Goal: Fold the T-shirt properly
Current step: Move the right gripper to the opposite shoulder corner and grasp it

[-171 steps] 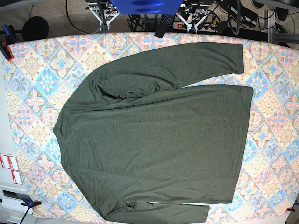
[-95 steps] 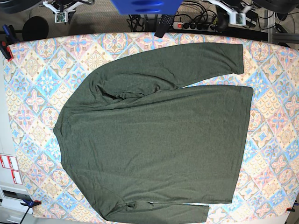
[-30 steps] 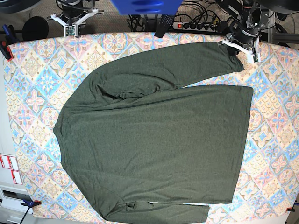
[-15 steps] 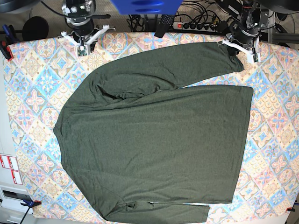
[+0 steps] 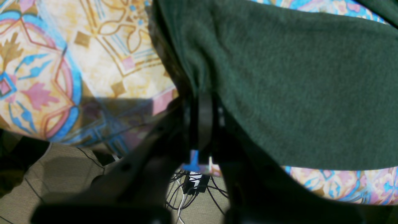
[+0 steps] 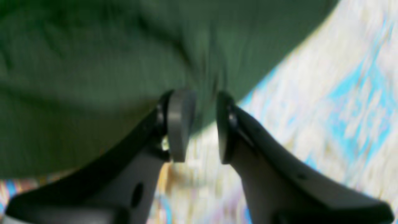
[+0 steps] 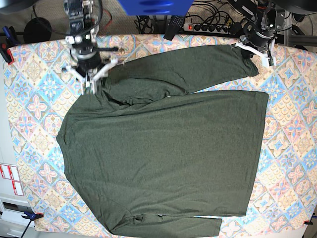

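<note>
The dark olive T-shirt (image 7: 163, 148) lies spread flat on the patterned table cloth (image 7: 292, 148), collar to the left and hem to the right. One long sleeve runs along the far edge. My left gripper (image 7: 246, 53) is at that sleeve's cuff. In the left wrist view it (image 5: 200, 124) is shut on the cuff edge of the T-shirt (image 5: 295, 77). My right gripper (image 7: 93, 85) hangs over the far shoulder. In the blurred right wrist view it (image 6: 200, 127) is open, with the edge of the T-shirt (image 6: 93, 62) just beyond its fingertips.
A power strip (image 7: 203, 26) and cables lie on the floor behind the table. A blue object (image 7: 153, 6) hangs over the far edge. Clamps (image 7: 32, 215) hold the cloth at the left corners. White labels (image 7: 10, 179) sit off the left edge.
My right arm has come forward from the far table edge onto the shirt's shoulder and its jaws have parted. The left gripper stays at the cuff. The shirt lies as before.
</note>
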You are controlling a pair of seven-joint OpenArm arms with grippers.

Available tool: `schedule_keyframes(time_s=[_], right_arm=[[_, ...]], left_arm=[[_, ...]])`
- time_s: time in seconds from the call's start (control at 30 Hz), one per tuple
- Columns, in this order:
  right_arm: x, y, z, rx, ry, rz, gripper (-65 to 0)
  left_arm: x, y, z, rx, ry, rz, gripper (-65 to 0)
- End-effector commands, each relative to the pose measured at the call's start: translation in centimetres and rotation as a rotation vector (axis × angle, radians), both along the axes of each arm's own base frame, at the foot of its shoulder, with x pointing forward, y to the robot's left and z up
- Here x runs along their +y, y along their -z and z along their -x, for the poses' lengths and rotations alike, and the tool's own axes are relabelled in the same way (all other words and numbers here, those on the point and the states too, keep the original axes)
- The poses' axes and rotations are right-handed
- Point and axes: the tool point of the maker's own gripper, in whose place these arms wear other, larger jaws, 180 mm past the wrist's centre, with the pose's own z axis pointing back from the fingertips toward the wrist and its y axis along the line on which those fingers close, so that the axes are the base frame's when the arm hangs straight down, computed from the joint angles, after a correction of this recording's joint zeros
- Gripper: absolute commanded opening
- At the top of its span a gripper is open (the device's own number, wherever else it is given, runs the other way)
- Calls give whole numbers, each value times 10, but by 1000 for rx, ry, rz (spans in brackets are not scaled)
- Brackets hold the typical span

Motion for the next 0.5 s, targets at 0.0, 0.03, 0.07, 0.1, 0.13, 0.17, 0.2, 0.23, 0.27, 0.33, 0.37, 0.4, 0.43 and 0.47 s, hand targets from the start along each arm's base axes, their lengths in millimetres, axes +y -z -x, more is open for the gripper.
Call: schedule_keyframes(time_s=[0.0, 0.03, 0.07, 0.1, 0.13, 0.17, 0.2, 0.23, 0.27, 0.33, 0.37, 0.4, 0.43, 0.47], right_arm=[[-2, -1, 0, -8, 3, 3, -467], [-3, 2, 1, 0, 5, 4, -455], [-3, 2, -3, -3, 6, 5, -448], [-4, 3, -6, -5, 7, 3, -443], [-4, 6, -7, 1, 9, 3, -443], [-4, 9, -8, 6, 17, -9, -444], [-7, 11, -9, 10, 33, -23, -442], [-12, 13, -11, 14, 60, -49, -440], [-18, 16, -12, 20, 97, -83, -440], [-27, 22, -14, 27, 168, -160, -440], [-32, 25, -17, 26, 205, -202, -439], [-35, 27, -18, 28, 235, -237, -439], [-39, 30, -19, 30, 263, -263, -439], [-43, 34, -18, 39, 297, -299, -439]], left_arm=[[-1, 0, 4, 16, 13, 5, -650], [-2, 0, 4, 16, 15, 5, -650], [-2, 0, 4, 16, 15, 5, -650], [-2, 0, 4, 17, 16, 7, -650], [-2, 0, 4, 17, 16, 7, -650], [-2, 0, 4, 17, 16, 7, -650], [-2, 0, 4, 17, 16, 7, -650], [-2, 0, 4, 17, 16, 7, -650], [-2, 0, 4, 17, 16, 7, -650], [-2, 0, 5, 18, 17, 6, -650], [-2, 0, 5, 18, 17, 6, -650], [-2, 0, 5, 20, 16, 6, -650], [-2, 0, 5, 20, 16, 6, -650], [-2, 0, 5, 20, 17, 5, -650]])
